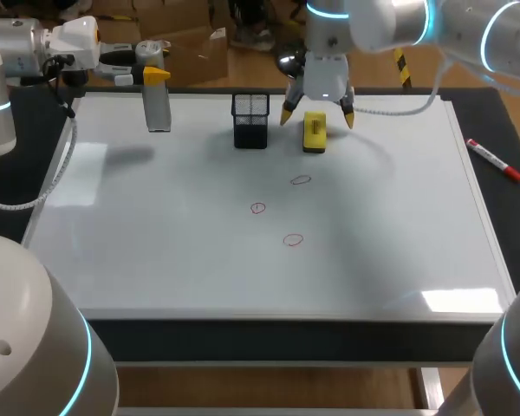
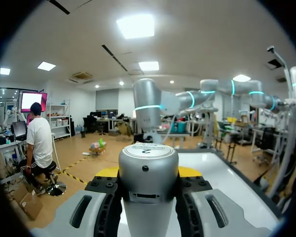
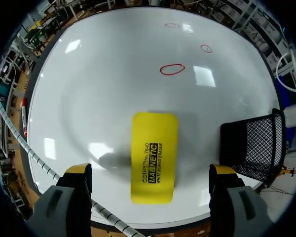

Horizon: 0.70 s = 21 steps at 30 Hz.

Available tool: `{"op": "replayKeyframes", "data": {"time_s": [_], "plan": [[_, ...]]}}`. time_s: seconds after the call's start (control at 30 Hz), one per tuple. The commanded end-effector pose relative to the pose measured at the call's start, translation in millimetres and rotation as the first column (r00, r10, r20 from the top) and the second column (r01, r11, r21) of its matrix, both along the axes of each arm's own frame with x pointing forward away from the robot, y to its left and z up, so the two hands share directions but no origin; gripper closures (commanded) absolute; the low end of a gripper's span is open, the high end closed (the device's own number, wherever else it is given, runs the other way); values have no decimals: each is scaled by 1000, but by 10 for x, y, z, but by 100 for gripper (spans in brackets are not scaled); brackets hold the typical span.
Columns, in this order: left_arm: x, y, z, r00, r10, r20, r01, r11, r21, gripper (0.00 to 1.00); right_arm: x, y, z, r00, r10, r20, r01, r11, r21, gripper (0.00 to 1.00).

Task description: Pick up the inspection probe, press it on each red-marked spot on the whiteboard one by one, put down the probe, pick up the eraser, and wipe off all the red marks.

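Lengthwise, the eraser (image 1: 315, 132) lies front-to-back under the spread right gripper (image 1: 317, 119).

The left arm (image 1: 22, 42) and right arm (image 1: 390, 22) are smooth white-grey tubes with glowing cyan rings (image 1: 429, 17) at the joints. A ribbed white cable (image 3: 19, 143) runs along each. The right claw (image 3: 150, 170) has grey fingers (image 3: 64, 207) capped yellow. The left claw (image 2: 148, 173) has slotted grey housings and black plates with screws.
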<state>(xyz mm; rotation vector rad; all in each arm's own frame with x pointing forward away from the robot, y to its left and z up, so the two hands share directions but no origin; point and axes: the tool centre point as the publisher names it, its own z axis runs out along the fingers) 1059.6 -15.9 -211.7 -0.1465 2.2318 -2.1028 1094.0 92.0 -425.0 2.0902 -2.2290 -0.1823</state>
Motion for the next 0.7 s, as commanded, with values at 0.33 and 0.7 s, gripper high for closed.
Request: {"op": "replayKeyframes", "data": {"time_s": [0.33,0.7], "plan": [[3,4,9,1000,-1,1,1,1000,0,100,-40,-5,-51,1000,-22,8,22,1000,-7,0],[3,4,9,1000,-1,1,1,1000,0,100,-84,-43,-29,999,-40,6,40,999,-3,100]]}}
